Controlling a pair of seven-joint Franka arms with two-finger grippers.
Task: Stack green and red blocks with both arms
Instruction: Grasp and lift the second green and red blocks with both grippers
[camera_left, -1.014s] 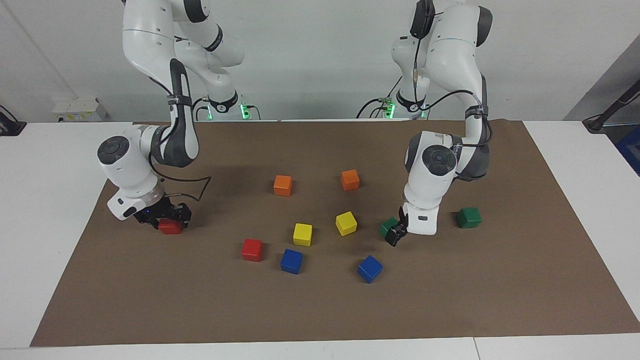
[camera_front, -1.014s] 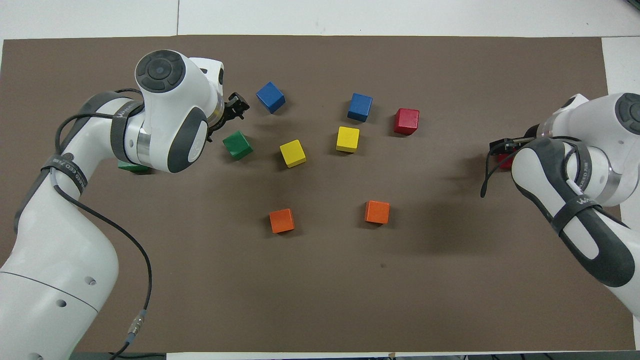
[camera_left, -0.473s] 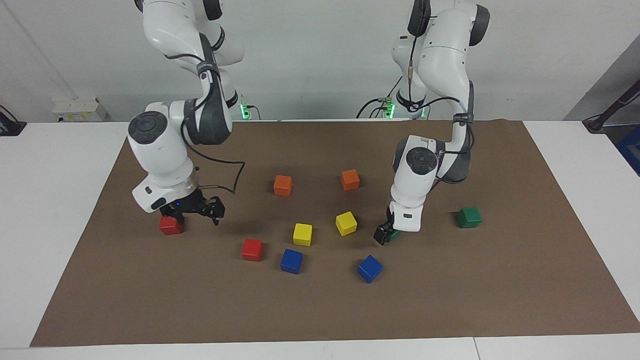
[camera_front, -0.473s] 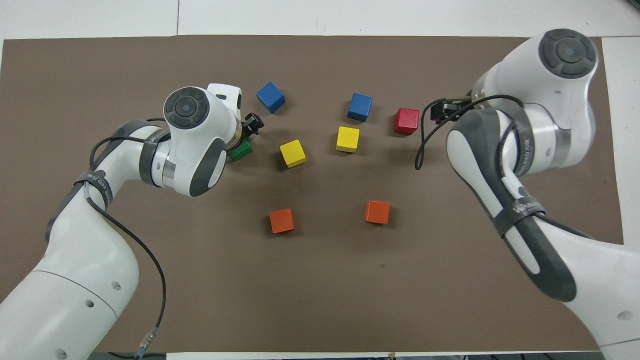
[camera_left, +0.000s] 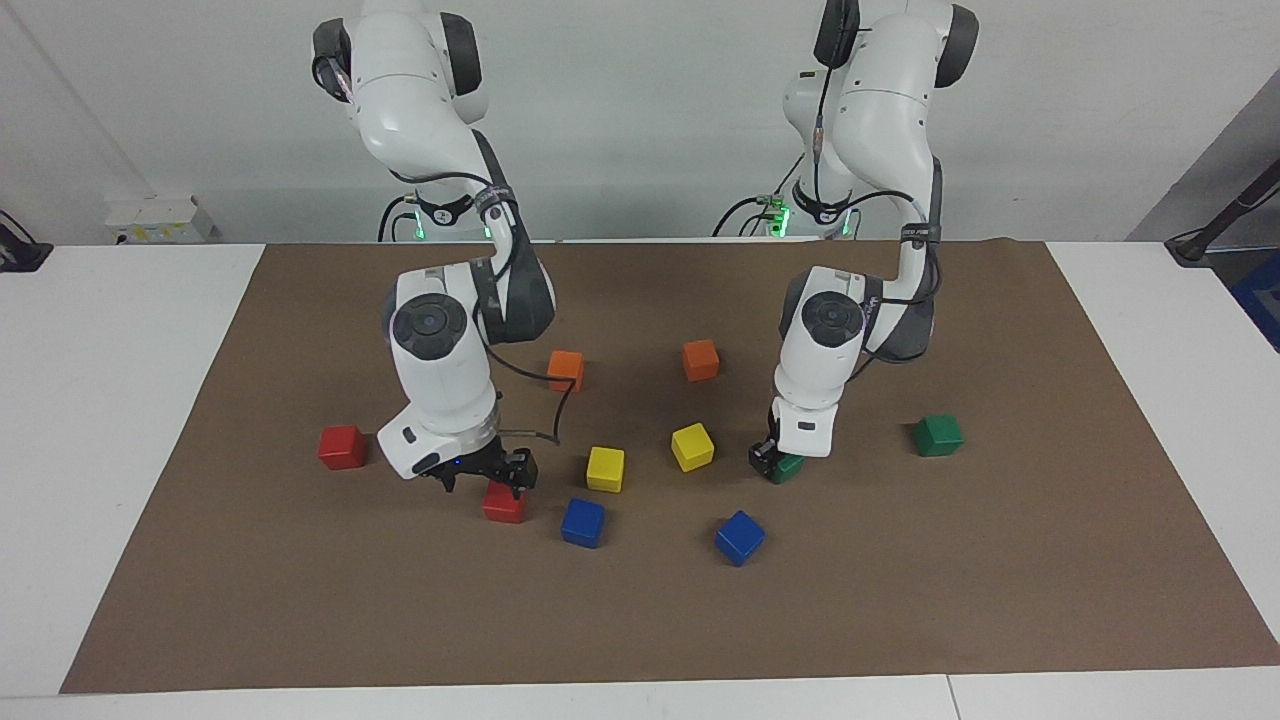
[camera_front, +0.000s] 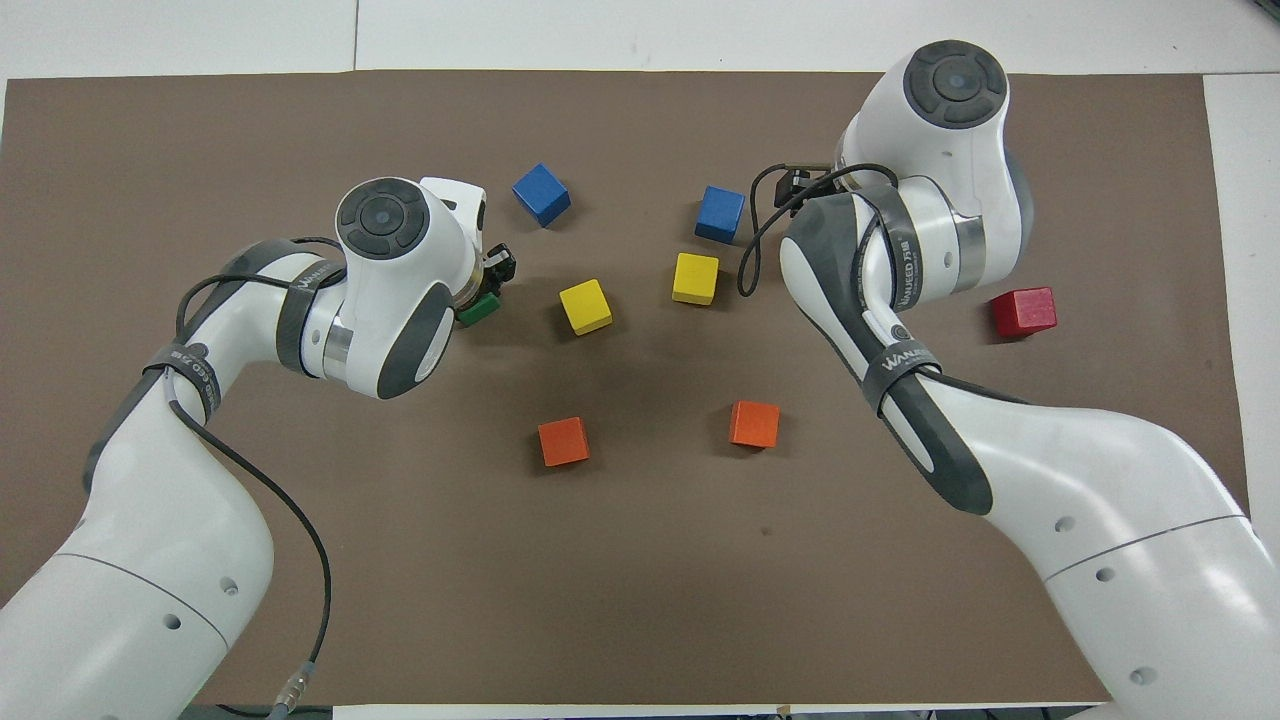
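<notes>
My right gripper (camera_left: 487, 478) is open and hovers above a red block (camera_left: 503, 503), with its fingers not yet down around the block. In the overhead view my right arm hides that block. The second red block (camera_left: 341, 447) lies free toward the right arm's end of the mat, also in the overhead view (camera_front: 1023, 312). My left gripper (camera_left: 775, 462) is closing, down at a green block (camera_left: 789, 467), which shows in part in the overhead view (camera_front: 478, 310). The second green block (camera_left: 937, 435) lies free toward the left arm's end.
Two yellow blocks (camera_left: 605, 468) (camera_left: 692, 446), two blue blocks (camera_left: 583, 522) (camera_left: 739, 537) and two orange blocks (camera_left: 565, 370) (camera_left: 700, 359) lie on the brown mat (camera_left: 1000, 600) between the grippers.
My right gripper has left the red block at the mat's end and swung across to the other red block. My left gripper has shifted and dropped onto the green block.
</notes>
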